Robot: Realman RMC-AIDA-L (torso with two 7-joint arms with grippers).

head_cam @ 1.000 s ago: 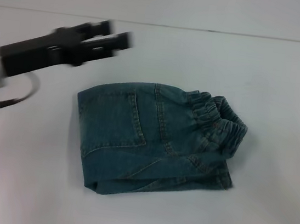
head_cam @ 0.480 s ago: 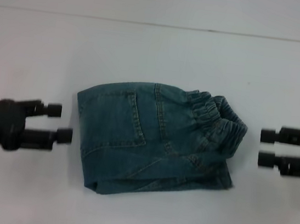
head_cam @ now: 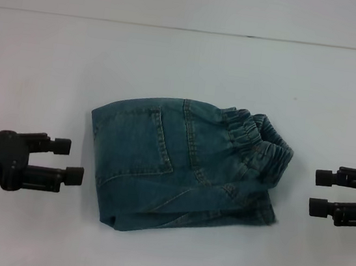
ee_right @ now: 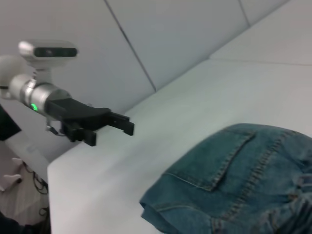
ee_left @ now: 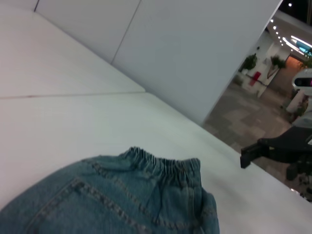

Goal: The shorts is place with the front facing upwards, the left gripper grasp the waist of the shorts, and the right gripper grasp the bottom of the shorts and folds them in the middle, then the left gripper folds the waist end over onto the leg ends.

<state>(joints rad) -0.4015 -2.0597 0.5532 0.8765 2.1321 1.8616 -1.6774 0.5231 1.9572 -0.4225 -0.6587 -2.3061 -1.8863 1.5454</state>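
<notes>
In the head view the shorts (head_cam: 183,166) lie folded on the table (head_cam: 187,62) between the left gripper (head_cam: 68,161) and the right gripper (head_cam: 320,191), each open, empty and just clear of the denim, so I judge both folds done. The left wrist view shows the waist (ee_left: 163,163) ahead of that gripper on top of the bundle, the right gripper beyond; the right wrist view shows the waist nearest, and next seems only withdrawal.

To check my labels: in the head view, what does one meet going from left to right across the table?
left gripper, open → folded shorts → their waist on the right side → right gripper, open. Neither gripper touches the shorts.
</notes>
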